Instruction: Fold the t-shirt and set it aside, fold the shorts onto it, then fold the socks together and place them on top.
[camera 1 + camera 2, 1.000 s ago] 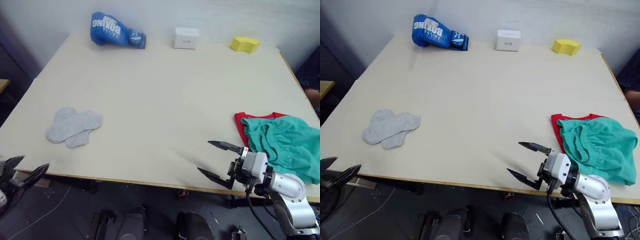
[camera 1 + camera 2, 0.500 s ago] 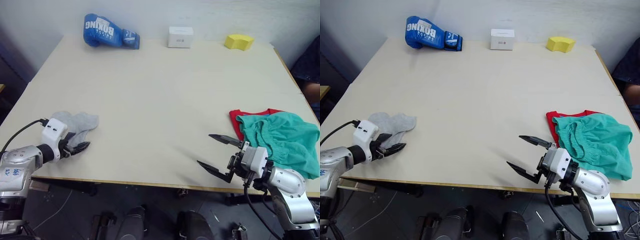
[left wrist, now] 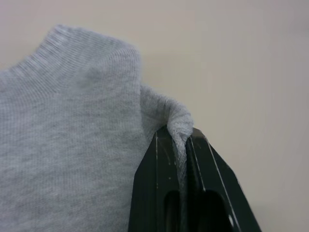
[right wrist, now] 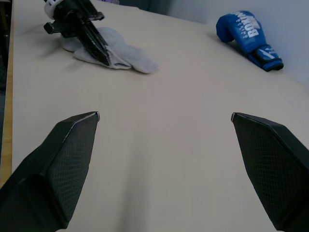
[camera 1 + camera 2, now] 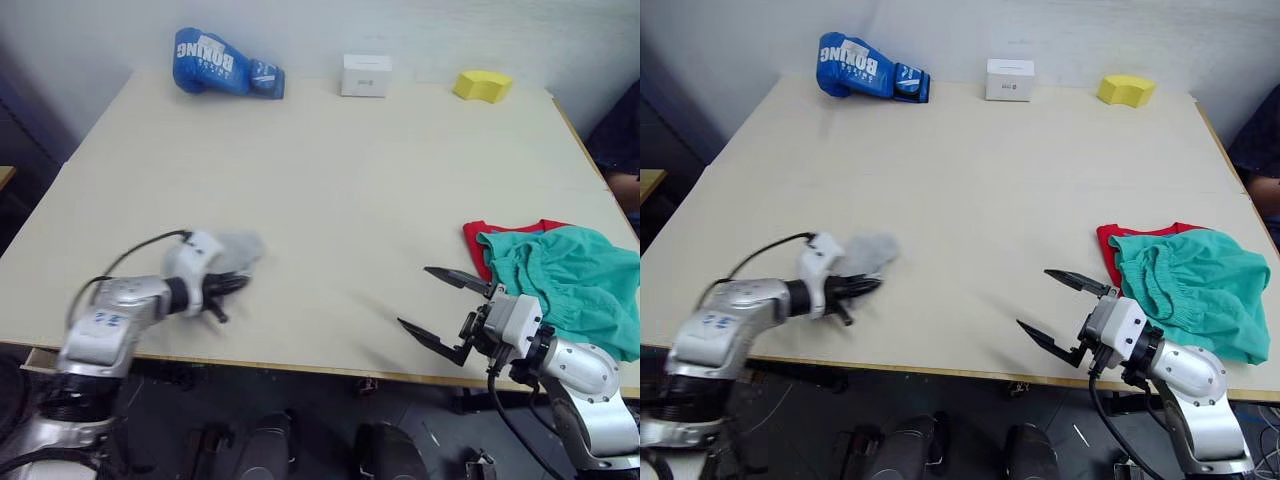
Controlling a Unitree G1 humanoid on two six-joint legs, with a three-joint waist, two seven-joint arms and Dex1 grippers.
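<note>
The light grey socks (image 5: pixel 241 247) lie near the table's front left, bunched at my left gripper (image 5: pixel 226 285). In the left wrist view that gripper (image 3: pixel 179 137) is shut on a pinched fold of the socks (image 3: pixel 72 145). At the front right the teal shorts (image 5: pixel 570 280) lie on the red t-shirt (image 5: pixel 478 240), of which a strip of edge shows. My right gripper (image 5: pixel 414 296) hovers open just left of that pile, over the table's front edge, holding nothing. The right wrist view looks across the table to the left gripper (image 4: pixel 102 55) and the socks (image 4: pixel 128 58).
A blue boxing glove (image 5: pixel 215 62), a white box (image 5: pixel 365 75) and a yellow sponge (image 5: pixel 482 85) stand along the table's far edge. The tan table (image 5: pixel 340 190) stretches wide between the socks and the pile.
My left arm came up onto the table, its gripper shut on the socks and dragged them to the right. The right gripper stayed open in place.
</note>
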